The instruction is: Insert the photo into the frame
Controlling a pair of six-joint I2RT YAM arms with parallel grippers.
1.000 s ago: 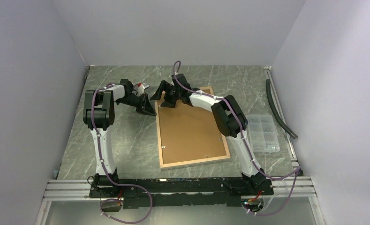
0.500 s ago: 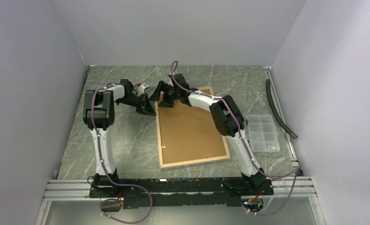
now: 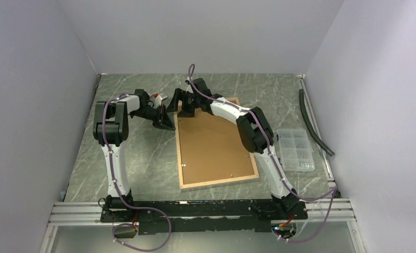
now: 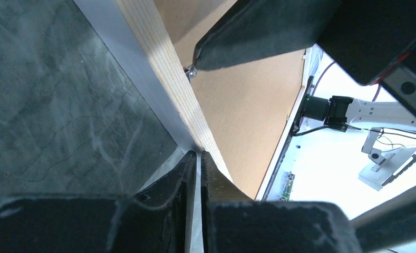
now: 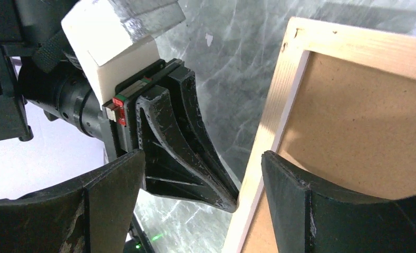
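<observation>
Just off the left rail of the frame (image 3: 178, 153), near its far-left corner: the left gripper (image 3: 170, 125). Comes in from the frame's left side, fingers clenched almost together with only a thin slit between them. Touches the rail's outer edge with its tips.

Over that same corner of the frame: the right gripper (image 3: 180, 109). Stands released, jaws wide — one finger outside the rail above the table (image 3: 142, 158), the other inside the rail above the backing board (image 3: 216, 142). Straddles the rail without closing on it, just beside the left gripper's tips.

Then the frame itself. Lies flat on the table, back face up, with pale wood rails around the plain brown board. Runs its long axis from near to far, tilted a little — far end leaning left, near end leaning right. Turns its short sides toward the arm bases and the back wall.

Right of the frame and apart from it: a clear compartment box (image 3: 295, 149). Farther right of the frame still: a black hose (image 3: 313, 124), along the table's edge.
</observation>
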